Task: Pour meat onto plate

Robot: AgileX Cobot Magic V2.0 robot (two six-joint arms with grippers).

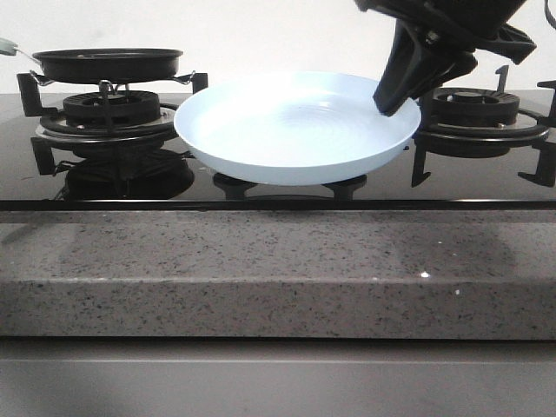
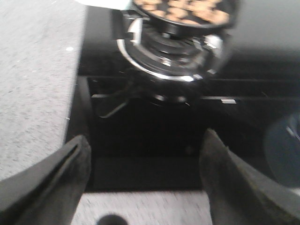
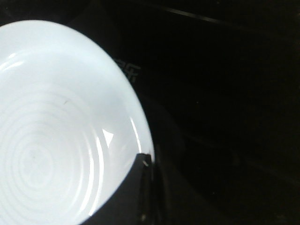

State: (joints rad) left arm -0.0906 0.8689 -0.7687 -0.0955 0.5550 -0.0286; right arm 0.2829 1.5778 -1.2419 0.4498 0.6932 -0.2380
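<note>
Front view: the plate (image 1: 295,130) is held tilted above the glossy black cooktop (image 1: 261,187) between two gas burners, its base off the glass. The right gripper (image 1: 388,104) reaches down from the upper right, and its fingers close on the plate's right rim. A black frying pan (image 1: 109,62) rests on the left burner (image 1: 109,109), well apart from the plate. The right burner (image 1: 478,113) carries nothing. A speckled grey counter edge (image 1: 278,269) runs across the foreground.

Left wrist view: the left gripper (image 2: 145,183) hangs with its two dark fingers (image 2: 56,183) spread wide, holding nothing, above the boundary of counter and cooktop. Ahead of it stands the pan on its burner, and the meat (image 2: 185,10) lies in the pan as orange-brown slices. The picture is blurred.

Right wrist view: the plate's ringed interior fills the frame's lit half. One dark fingertip (image 3: 136,187) lies on the rim, clamping it. The surroundings are too dark to resolve.
</note>
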